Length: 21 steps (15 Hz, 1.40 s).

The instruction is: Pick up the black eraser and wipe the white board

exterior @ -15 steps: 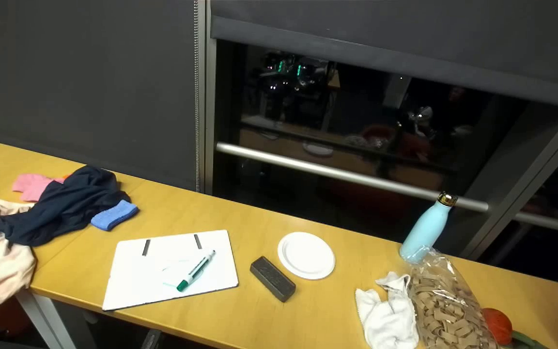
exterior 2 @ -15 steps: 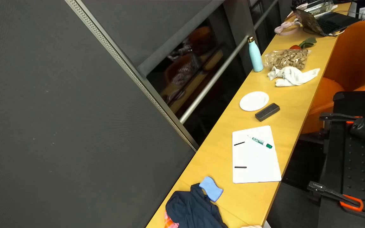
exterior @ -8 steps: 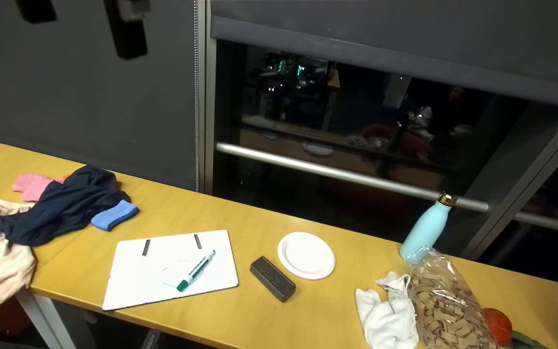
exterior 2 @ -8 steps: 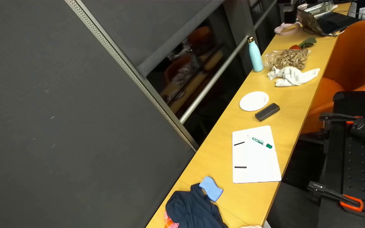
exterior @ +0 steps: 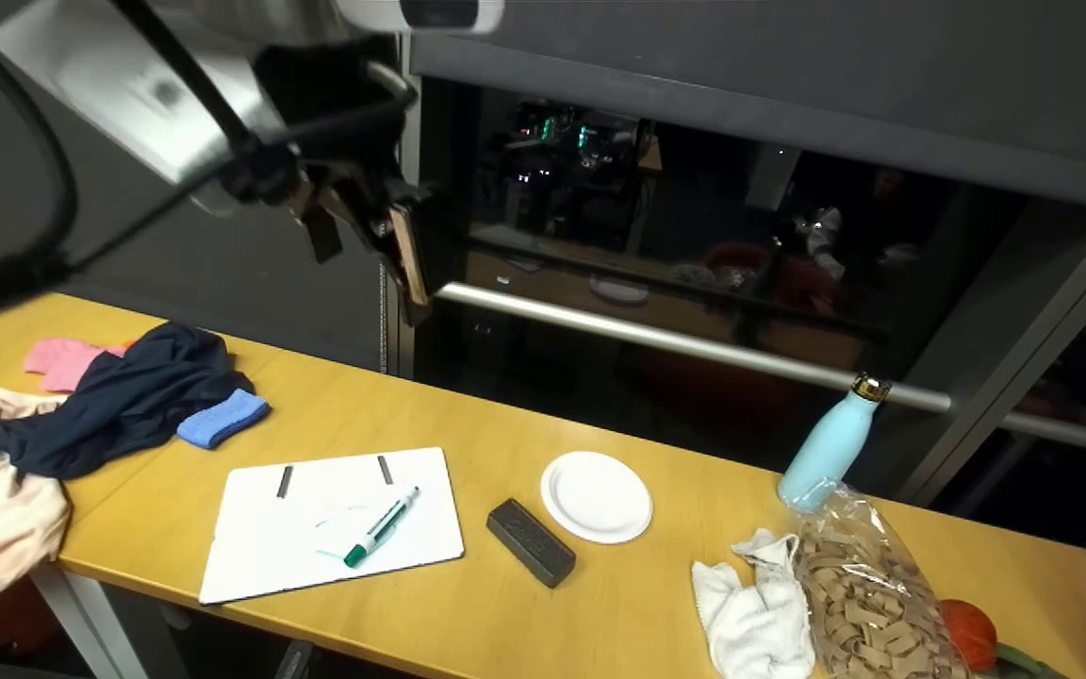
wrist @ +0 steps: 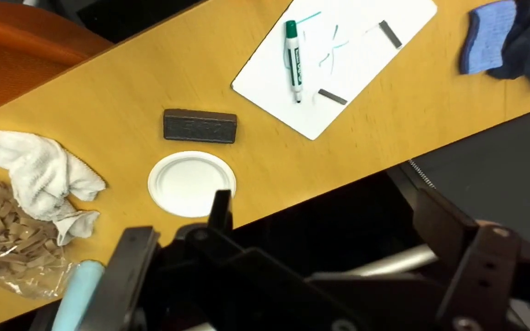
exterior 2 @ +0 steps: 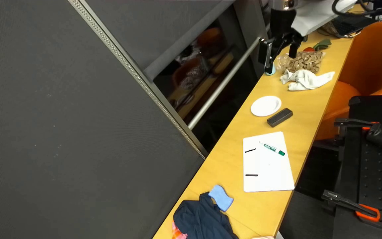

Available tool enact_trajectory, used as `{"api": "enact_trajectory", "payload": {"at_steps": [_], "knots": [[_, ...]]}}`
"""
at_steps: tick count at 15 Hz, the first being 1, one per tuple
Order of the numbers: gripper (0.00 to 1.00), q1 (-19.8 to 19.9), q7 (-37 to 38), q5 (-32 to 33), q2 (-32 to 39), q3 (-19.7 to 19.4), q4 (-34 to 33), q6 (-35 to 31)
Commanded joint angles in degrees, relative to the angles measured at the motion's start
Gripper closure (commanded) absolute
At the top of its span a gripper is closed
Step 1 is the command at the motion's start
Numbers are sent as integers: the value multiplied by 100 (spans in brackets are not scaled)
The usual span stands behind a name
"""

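The black eraser lies on the table beside the white plate, apart from the white board. The eraser also shows in an exterior view and in the wrist view. The board lies flat, with a green-capped marker on it. Faint green strokes mark its surface in the wrist view. My gripper is open and empty, high above the table; it also shows in an exterior view. In the wrist view its fingers are spread wide, with the eraser outside them.
A white plate lies next to the eraser. A white cloth, a bag of brown strips and a blue bottle stand to one side. A blue cloth and dark clothing lie beyond the board. A metal bar runs along the window.
The arm and gripper have come into both exterior views from the top edge and moved lower over the table. The eraser, board and marker have not moved.
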<state>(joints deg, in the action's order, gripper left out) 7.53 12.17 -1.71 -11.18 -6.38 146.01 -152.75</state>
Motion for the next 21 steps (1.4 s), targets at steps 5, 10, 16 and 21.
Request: {"api": "enact_trajectory", "payload": {"at_steps": [5, 10, 16, 21], "knots": [[0, 62, 972, 17, 2300, -199, -1056, -1409], [0, -304, 1435, -175, 3539, -540, -1950, -1539], [0, -703, 2224, -523, 4948, -1184, -3215, -1442], [0, -1035, 3065, -656, 5855, -1722, -4018, -1214]]}}
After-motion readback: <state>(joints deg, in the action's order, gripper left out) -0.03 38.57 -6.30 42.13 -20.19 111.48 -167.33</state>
